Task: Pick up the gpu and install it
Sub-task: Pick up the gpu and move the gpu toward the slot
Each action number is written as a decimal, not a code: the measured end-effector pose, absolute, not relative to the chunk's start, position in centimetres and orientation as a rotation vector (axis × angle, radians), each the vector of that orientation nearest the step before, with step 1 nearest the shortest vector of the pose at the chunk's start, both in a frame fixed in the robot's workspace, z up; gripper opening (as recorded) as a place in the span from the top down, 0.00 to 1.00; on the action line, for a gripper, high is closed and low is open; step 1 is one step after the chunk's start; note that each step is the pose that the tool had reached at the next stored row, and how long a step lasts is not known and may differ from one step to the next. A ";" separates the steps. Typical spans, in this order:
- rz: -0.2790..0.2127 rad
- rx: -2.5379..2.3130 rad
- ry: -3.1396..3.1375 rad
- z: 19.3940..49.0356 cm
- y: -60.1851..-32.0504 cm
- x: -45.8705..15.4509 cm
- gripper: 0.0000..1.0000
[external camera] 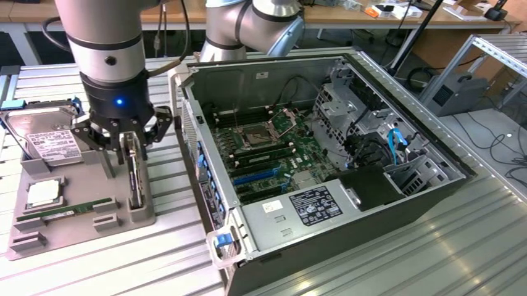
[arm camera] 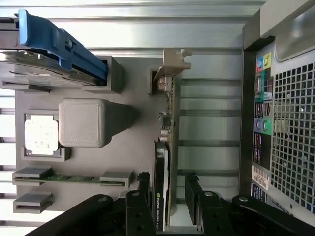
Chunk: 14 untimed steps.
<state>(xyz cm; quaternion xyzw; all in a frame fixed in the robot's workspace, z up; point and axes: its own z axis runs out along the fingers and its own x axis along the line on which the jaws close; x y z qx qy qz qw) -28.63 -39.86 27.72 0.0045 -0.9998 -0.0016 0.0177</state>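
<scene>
Your gripper (external camera: 123, 151) has its fingers (arm camera: 143, 183) part open, one on each side of the gpu (arm camera: 163, 162), and it grips nothing. In the exterior view the gpu stands on edge in a slot at the 3 o'clock side of the grey tray (external camera: 78, 231). The tray also holds a hard drive (external camera: 49, 139) at 11 o'clock, a processor (external camera: 43, 194) at 9 and a RAM stick (external camera: 70, 211) at 7. The open computer case (external camera: 329, 185) sits at 3 o'clock from the tray.
</scene>
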 end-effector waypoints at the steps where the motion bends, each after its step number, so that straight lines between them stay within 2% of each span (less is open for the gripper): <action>1: -0.005 0.014 -3.106 27.6 -39.7 -28.7 0.58; 14: -0.005 0.014 -3.106 26.2 -39.2 -28.8 0.58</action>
